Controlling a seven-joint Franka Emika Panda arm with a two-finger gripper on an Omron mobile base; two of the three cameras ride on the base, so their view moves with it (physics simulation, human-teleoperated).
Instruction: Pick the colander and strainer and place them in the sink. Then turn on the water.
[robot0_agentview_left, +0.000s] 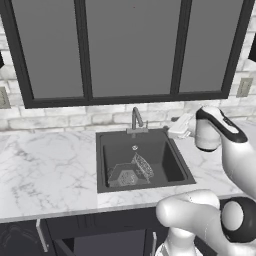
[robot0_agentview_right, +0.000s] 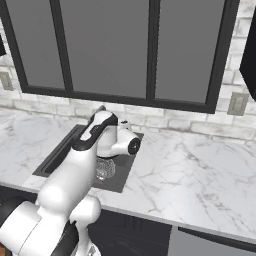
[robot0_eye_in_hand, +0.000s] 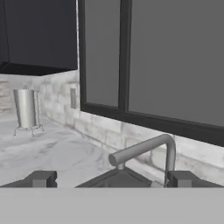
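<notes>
The colander (robot0_agentview_left: 125, 176) is seen resting on the floor of the sink (robot0_agentview_left: 170, 172), at its near left, with the strainer (robot0_agentview_left: 143, 165) tilted against its right side and touching it. The faucet (robot0_agentview_left: 136, 119) is set at the sink's far edge. The gripper (robot0_eye_in_hand: 112, 179) is held beside the faucet spout (robot0_eye_in_hand: 144, 151), its jaws spread fully apart and holding nothing. A marble counter (robot0_agentview_left: 45, 170) surrounds the sink; a metal canister (robot0_eye_in_hand: 25, 109) is seen standing far along it.
</notes>
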